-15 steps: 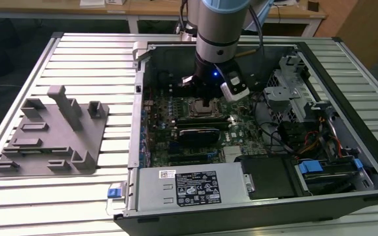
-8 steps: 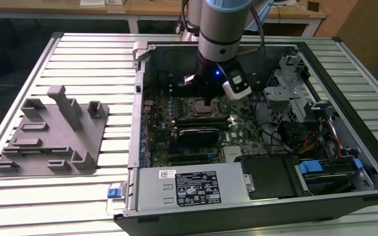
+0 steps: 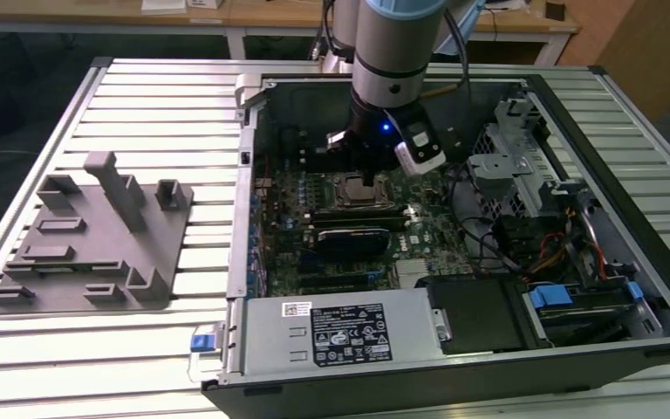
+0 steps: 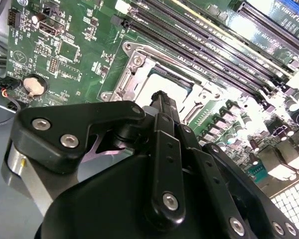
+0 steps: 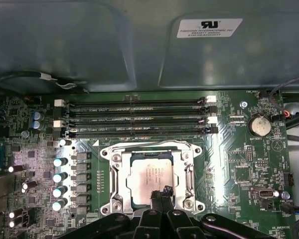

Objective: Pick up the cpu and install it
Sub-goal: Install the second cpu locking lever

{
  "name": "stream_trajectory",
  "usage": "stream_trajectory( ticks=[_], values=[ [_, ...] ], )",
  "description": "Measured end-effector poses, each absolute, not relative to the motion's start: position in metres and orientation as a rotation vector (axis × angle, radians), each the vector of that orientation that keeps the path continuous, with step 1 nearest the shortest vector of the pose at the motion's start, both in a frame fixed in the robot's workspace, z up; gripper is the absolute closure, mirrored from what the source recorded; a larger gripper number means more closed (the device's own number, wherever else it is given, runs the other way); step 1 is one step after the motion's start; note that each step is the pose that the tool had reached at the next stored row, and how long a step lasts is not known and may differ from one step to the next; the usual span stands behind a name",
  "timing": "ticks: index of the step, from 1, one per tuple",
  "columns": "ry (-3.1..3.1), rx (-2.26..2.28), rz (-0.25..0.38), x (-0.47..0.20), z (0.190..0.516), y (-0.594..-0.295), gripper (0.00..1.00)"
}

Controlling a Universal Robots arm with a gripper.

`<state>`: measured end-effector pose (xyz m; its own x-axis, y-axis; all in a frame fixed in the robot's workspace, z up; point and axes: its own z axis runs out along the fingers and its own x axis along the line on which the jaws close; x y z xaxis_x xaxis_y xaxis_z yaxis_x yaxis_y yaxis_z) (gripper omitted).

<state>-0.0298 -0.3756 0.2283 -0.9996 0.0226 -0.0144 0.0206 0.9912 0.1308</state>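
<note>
Silver cpu [image 5: 148, 176] w/ pale rim, green motherboard [image 5: 239, 164], black end effector [image 5: 161, 195], grey fixture [image 3: 91, 240]

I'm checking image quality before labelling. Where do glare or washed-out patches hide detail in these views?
In the second wrist view, bright glare washes out the green motherboard near the rear connectors. In the first wrist view, the shiny silver square cpu reflects light softly, its top faintly readable, the black gripper at its edge. In the exterior view, the open computer case interior is dim.
</note>
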Motion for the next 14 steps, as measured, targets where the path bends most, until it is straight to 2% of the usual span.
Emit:
stream_trajectory(
  ticks=[14],
  values=[
    [3.119, 0.034, 0.204, -0.0298, 0.2306, -0.3748, 0.89]
  ],
)
